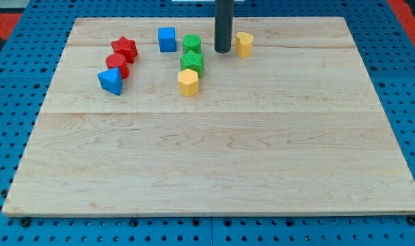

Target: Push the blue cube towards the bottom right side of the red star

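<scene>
The blue cube (167,39) sits near the view's top, to the right of the red star (124,48). My tip (222,51) touches the board between a green block (191,45) and a yellow block (244,44), well to the right of the blue cube. The rod rises straight up out of the view's top.
A red cylinder (117,65) and a blue triangular block (111,80) lie just below the red star. A green star-like block (192,63) and a yellow hexagonal block (188,82) sit below the green block. The wooden board (214,157) lies on a blue pegboard.
</scene>
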{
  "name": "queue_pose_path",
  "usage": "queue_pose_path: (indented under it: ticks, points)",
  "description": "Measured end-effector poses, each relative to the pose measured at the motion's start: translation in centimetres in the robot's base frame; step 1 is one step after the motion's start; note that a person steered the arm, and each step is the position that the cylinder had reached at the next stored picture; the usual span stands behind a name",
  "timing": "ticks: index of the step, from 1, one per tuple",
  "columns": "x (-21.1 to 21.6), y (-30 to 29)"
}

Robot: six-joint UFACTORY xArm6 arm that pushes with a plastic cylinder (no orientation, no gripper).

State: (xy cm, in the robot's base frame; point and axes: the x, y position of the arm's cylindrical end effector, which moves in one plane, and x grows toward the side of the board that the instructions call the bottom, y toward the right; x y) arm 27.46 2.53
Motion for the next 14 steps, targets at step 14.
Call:
queue_pose_path:
  ticks: [14]
  points:
    - [-5.2,-17.7]
